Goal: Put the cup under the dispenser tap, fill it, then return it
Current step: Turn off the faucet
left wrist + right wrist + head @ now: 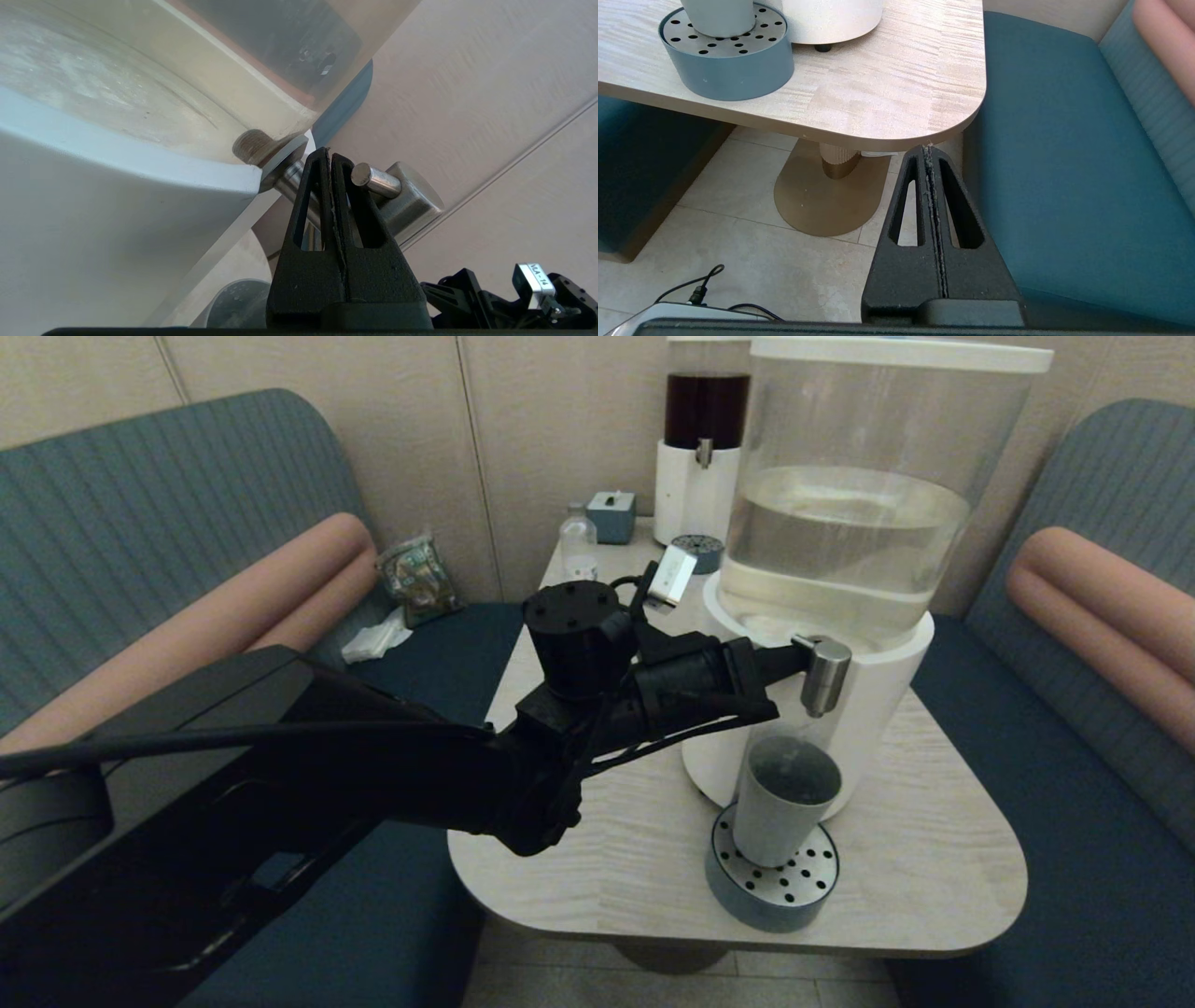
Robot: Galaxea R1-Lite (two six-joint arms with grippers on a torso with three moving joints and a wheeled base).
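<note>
The grey-green cup [782,803] stands upright on the round blue-grey tray [738,887], directly below the brushed-steel dispenser tap [825,674] of the big clear-tank dispenser [845,523]. My left gripper [789,660] reaches in from the left and is shut with nothing between its fingers. In the left wrist view the left gripper's tips [325,155] lie against the tap's stem, beside the small steel lever pin [377,181]; the cup's rim [233,303] shows below. My right gripper [928,150] is shut and hangs below the table's near right corner, with the cup [720,16] and tray [733,70] further off.
A dark-liquid dispenser [707,448], a small clear bottle [578,543], a blue-grey box [611,515] and a second small tray [698,553] stand at the table's back. Teal benches flank the table [934,859]; a snack bag [418,579] lies on the left bench.
</note>
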